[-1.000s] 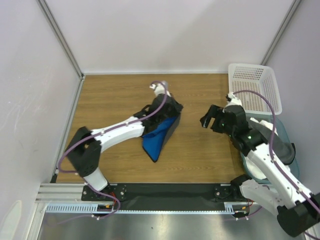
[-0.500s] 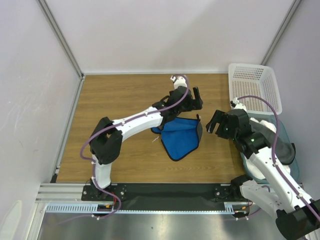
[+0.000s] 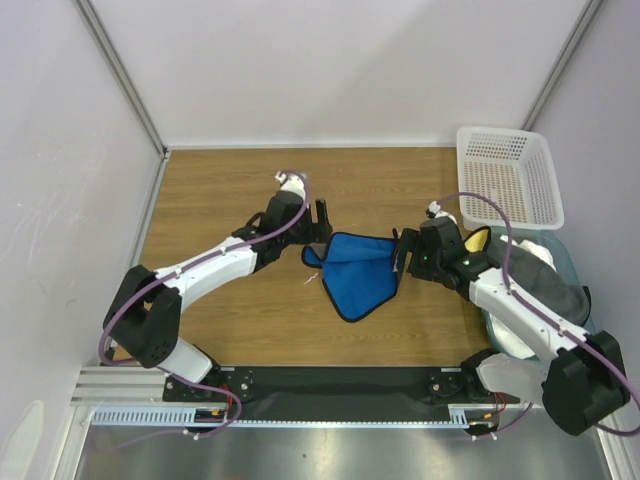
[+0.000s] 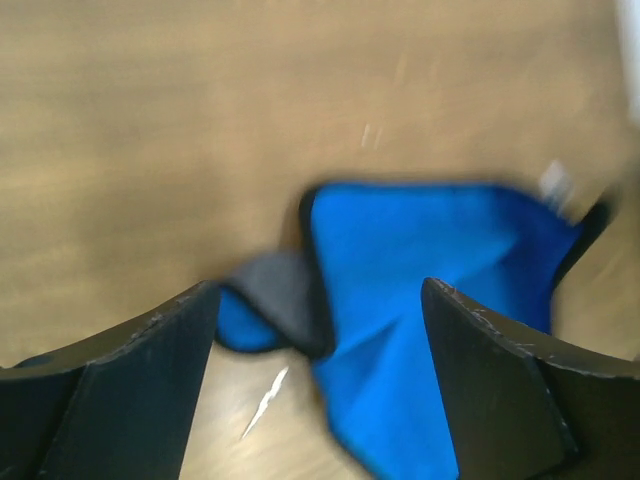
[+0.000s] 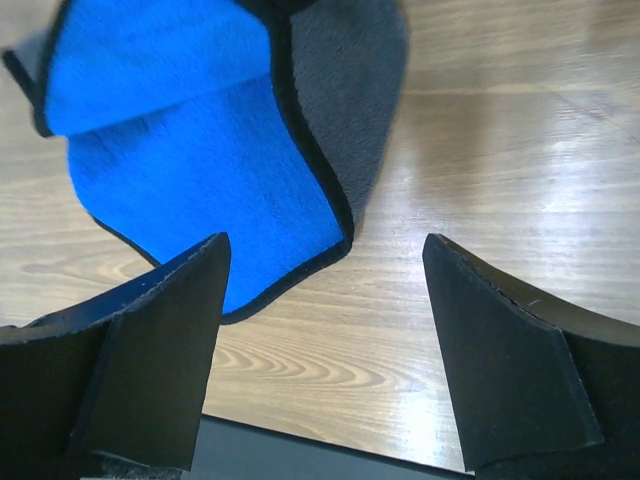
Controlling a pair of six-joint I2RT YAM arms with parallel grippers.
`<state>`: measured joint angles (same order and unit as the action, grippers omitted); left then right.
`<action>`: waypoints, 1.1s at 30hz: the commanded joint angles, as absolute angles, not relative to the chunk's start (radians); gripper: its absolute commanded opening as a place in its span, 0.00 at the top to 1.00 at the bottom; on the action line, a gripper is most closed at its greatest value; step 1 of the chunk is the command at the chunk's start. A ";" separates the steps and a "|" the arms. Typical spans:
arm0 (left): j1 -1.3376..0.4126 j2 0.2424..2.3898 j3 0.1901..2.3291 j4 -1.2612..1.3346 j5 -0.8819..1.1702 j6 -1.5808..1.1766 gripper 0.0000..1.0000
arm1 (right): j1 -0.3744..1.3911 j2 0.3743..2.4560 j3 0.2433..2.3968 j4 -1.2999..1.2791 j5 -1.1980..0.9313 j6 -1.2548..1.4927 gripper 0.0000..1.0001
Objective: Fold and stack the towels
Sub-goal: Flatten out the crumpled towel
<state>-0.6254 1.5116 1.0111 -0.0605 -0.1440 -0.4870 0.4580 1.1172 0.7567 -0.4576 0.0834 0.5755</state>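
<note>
A small towel, blue on one face, dark grey on the other and dark-edged, lies loosely crumpled on the wooden table. My left gripper hovers open just left of its upper-left corner. In the blurred left wrist view the towel and its turned-up grey corner lie ahead of the left gripper. My right gripper stands open at the towel's right edge. In the right wrist view the right gripper is empty, just short of the towel. A yellow towel peeks out behind the right arm.
A white perforated basket stands at the back right. A grey-blue tub at the right edge holds white and dark grey cloth, partly hidden by the right arm. A small white scrap lies left of the towel.
My left gripper opened and let go of the towel, which now lies on the table. It drew back to the left. The right gripper came down to the towel's right edge.
</note>
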 commanded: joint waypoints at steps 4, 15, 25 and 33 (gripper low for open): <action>-0.635 1.503 0.917 -0.032 -0.067 -0.368 0.16 | 0.498 1.209 0.807 -0.358 0.170 0.575 0.19; -0.627 1.502 0.781 0.089 -0.065 -0.567 0.29 | 0.492 1.350 0.884 -0.313 0.272 0.537 0.28; -0.571 1.519 0.723 0.120 -0.063 -0.656 0.43 | 0.463 1.405 0.894 -0.281 0.235 0.529 0.37; -0.537 1.560 0.712 0.147 -0.049 -0.664 0.48 | 0.454 1.425 0.922 -0.270 0.218 0.515 0.37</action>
